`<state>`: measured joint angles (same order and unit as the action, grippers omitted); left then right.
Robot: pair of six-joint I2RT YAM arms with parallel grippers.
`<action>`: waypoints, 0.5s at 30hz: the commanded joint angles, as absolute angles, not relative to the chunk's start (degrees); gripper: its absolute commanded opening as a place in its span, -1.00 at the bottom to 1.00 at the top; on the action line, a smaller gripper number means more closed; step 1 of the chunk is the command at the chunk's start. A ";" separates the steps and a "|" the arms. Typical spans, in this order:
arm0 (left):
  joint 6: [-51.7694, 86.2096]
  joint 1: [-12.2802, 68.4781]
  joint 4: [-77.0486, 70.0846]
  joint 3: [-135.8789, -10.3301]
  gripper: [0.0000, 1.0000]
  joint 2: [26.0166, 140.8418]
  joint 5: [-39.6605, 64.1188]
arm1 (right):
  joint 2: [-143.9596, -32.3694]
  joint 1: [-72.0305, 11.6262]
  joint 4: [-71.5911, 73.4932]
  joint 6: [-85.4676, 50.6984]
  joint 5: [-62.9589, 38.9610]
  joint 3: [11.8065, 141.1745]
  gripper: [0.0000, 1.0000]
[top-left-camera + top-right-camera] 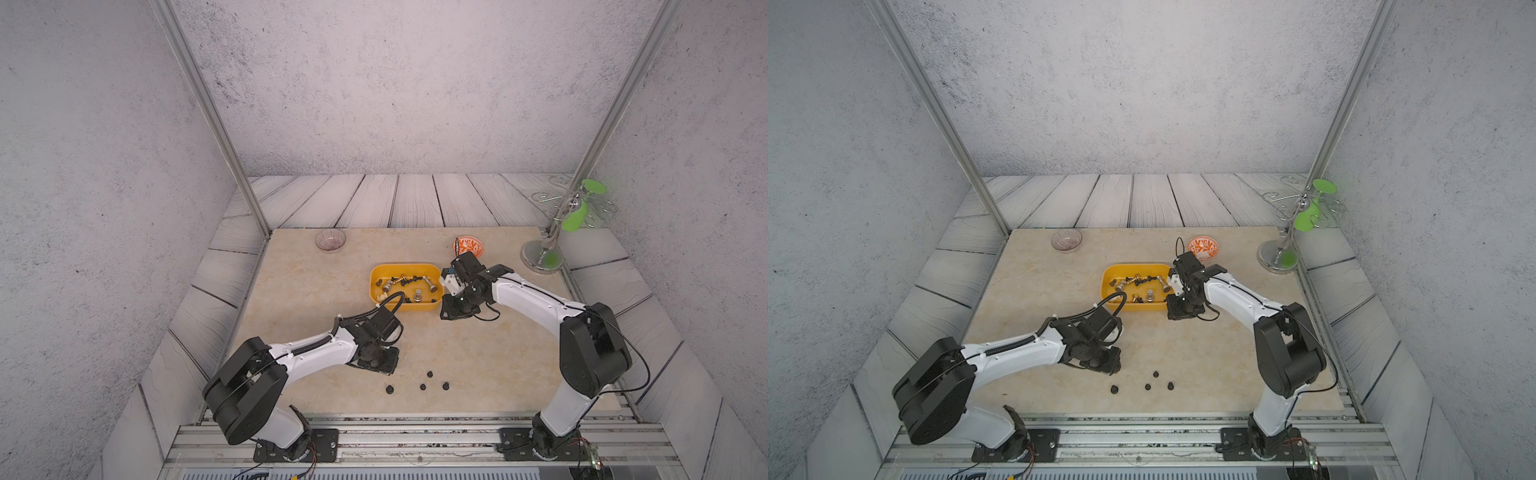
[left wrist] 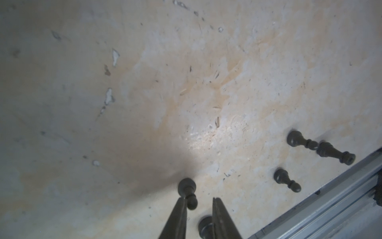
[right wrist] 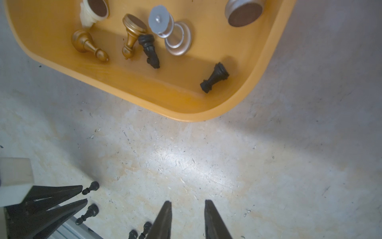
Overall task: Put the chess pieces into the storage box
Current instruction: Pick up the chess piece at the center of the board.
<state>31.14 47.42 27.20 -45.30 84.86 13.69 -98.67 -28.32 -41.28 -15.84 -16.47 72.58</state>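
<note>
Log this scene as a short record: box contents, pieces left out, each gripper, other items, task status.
box: yellow storage box, mid-table
contents: mixed chess pieces in black, gold, silver and cream
left out: at least four black pieces on the table, near its front edge
left gripper: open, nothing gripped, at the loose black pieces
right gripper: open, empty, over bare table beside the box
other items: clear glass bowl and orange-patterned bowl at the far edge
status: unfinished
</note>
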 commanded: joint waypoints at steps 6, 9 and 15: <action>32.09 48.43 29.51 -47.85 -0.48 86.05 9.76 | -95.71 -28.06 -41.49 -15.89 -17.14 71.65 -0.41; 32.04 48.52 29.46 -47.86 -0.48 86.39 9.69 | -95.80 -28.08 -41.49 -15.89 -17.14 71.72 -0.41; 31.91 48.86 29.83 -48.21 -0.47 87.18 9.67 | -95.73 -28.04 -41.48 -16.08 -17.14 71.54 -0.41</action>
<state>31.53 48.27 28.27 -46.76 86.52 10.70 -98.67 -28.32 -41.28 -15.84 -16.47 72.25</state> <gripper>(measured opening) 0.261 0.296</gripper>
